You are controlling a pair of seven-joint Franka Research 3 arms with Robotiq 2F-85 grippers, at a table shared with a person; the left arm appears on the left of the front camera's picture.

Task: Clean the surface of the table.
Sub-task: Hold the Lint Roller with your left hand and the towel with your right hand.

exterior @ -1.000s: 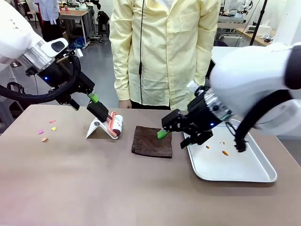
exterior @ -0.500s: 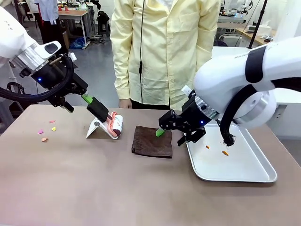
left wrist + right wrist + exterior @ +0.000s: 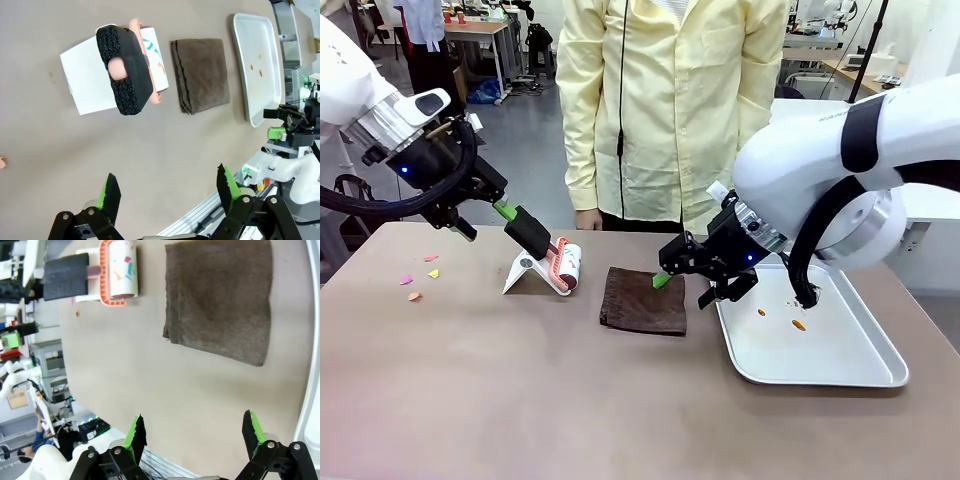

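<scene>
The brown table [image 3: 570,400] stretches across the front view, from the robot's near edge to a person [image 3: 670,110] in a yellow coat standing at 12 o'clock. A folded brown cloth [image 3: 643,300] lies flat just toward 12 o'clock from the table's middle. A lint roller [image 3: 560,262] leans on its white stand [image 3: 520,272] at 11 o'clock, and a metal tray [image 3: 840,365] holding a few orange crumbs [image 3: 798,324] sits at 3 o'clock. Small coloured scraps [image 3: 420,275] dot the tabletop at 10 o'clock. The left gripper [image 3: 167,185] hangs above the roller's black handle, jaws apart and empty. The right gripper [image 3: 194,429] hovers at the cloth's 2 o'clock corner, jaws likewise spread, gripping nothing.
</scene>
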